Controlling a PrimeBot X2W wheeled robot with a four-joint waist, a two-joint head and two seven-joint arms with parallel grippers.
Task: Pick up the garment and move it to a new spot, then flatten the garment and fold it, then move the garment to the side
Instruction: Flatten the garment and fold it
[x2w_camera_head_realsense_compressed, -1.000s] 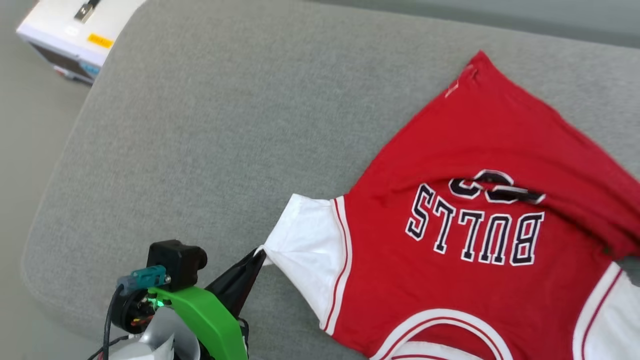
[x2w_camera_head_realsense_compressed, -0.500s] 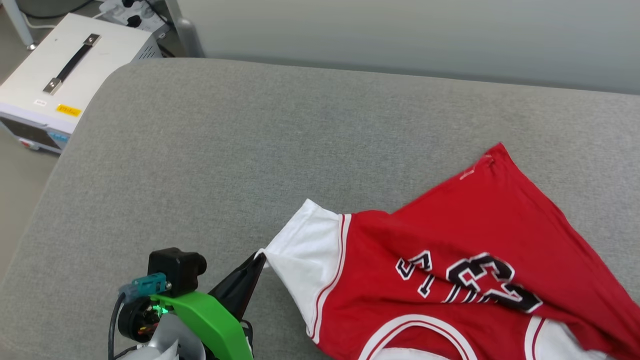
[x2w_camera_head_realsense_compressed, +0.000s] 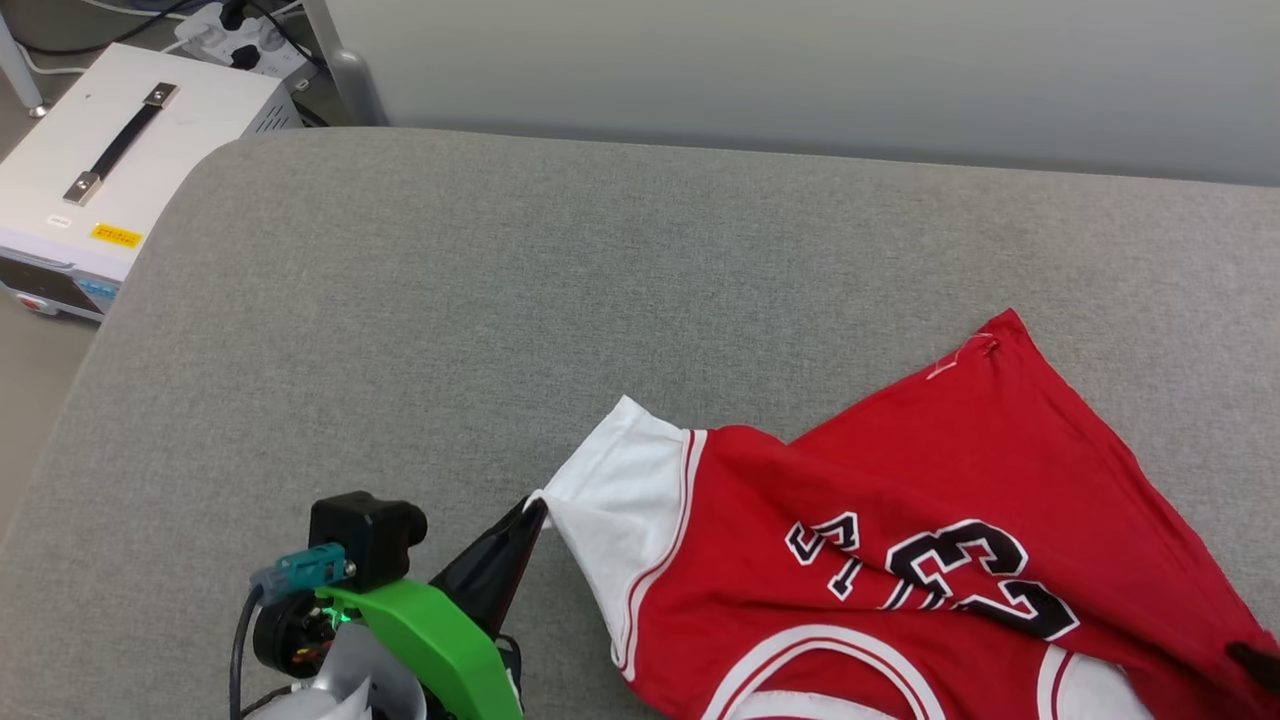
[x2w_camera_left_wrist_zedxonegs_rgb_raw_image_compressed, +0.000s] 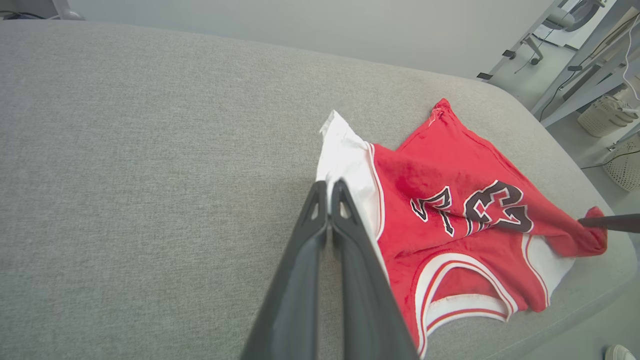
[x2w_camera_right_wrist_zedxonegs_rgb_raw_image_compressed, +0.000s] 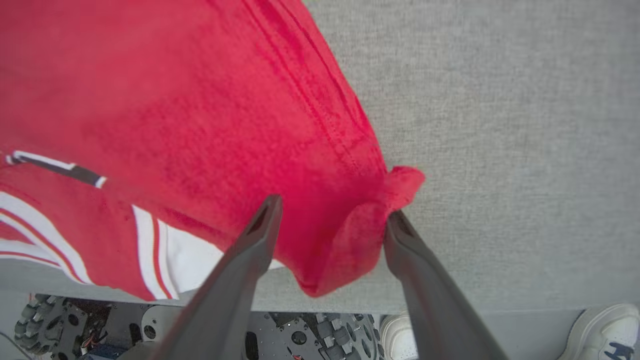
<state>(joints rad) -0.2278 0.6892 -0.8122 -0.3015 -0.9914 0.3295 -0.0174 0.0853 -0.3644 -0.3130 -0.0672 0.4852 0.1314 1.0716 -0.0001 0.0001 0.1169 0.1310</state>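
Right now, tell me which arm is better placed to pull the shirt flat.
Left, likely. The left tool is shut on the shirt at its white sleeve, ready to pull. The right tool stands open around a bunched red edge.

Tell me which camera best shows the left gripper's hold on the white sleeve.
Left wrist view: the left gripper is shut on the white sleeve, seen along its own fingers. The head view shows that pinch from the side. The right wrist view shows red cloth of the garment.
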